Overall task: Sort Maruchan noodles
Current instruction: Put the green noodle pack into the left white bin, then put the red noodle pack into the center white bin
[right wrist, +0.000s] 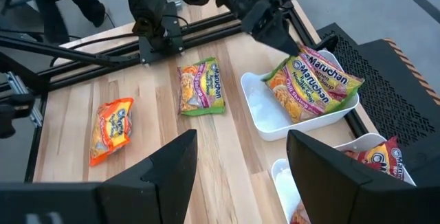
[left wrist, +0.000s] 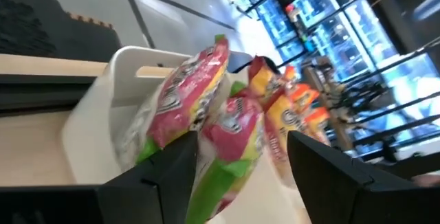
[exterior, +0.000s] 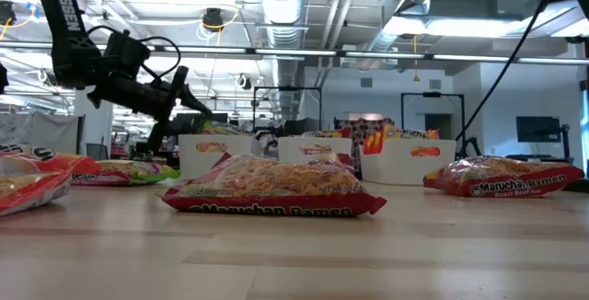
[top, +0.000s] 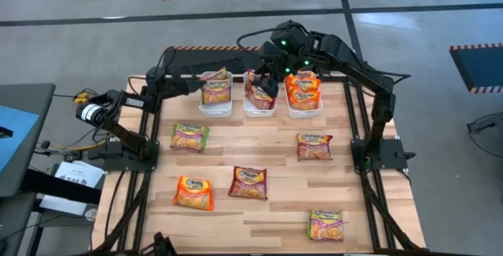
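The wooden surface (top: 267,209) carries three white bins (top: 259,108) along its far edge, each holding noodle packets (top: 215,88), with five more packets lying flat nearer. The left pincer (top: 196,83) hangs released over the left bin; the right pincer (top: 267,71) stands released above the middle bin. The packets look light, crinkly and slippery, with brittle contents; pinching across a short edge seems safest.
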Motion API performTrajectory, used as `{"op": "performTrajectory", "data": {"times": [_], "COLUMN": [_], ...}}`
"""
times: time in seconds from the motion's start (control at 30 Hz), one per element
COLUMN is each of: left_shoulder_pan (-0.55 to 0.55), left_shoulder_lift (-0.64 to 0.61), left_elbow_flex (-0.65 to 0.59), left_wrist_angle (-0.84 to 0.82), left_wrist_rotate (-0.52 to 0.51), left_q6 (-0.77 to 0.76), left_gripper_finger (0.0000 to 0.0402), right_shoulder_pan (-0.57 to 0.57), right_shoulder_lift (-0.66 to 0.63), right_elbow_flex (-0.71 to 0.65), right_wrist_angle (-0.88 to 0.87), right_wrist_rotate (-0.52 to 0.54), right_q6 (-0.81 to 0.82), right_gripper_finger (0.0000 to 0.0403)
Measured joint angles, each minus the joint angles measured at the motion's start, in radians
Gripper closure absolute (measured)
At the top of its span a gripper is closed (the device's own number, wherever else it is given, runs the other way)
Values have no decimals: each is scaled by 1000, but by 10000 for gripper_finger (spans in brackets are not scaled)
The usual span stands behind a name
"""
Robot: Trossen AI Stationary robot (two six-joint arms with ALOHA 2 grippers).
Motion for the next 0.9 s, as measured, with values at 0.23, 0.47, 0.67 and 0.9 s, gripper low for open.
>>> {"op": "performTrajectory", "data": {"times": [0.23,0.47,0.67,0.9], "left_shoulder_pan": [8,13,16,13], "left_shoulder_lift": [0,-1,-1,-18], "left_elbow_flex": [91,216,294,413], "left_wrist_angle": [10,12,5,4], "left_wrist_rotate": [173,341,396,495], "left_q6": [-153,-195,-218,-276], "left_gripper_finger": [191,191,191,191], "right_shoulder_pan": [0,9,42,112], "right_shoulder_lift": [0,0,0,0], "right_elbow_flex": [0,0,0,0], "right_wrist_angle": [-22,-61,-61,-98], "right_wrist_rotate": [0,0,0,0], "right_q6": [0,36,132,235], "right_gripper_finger": [154,154,154,154]}}
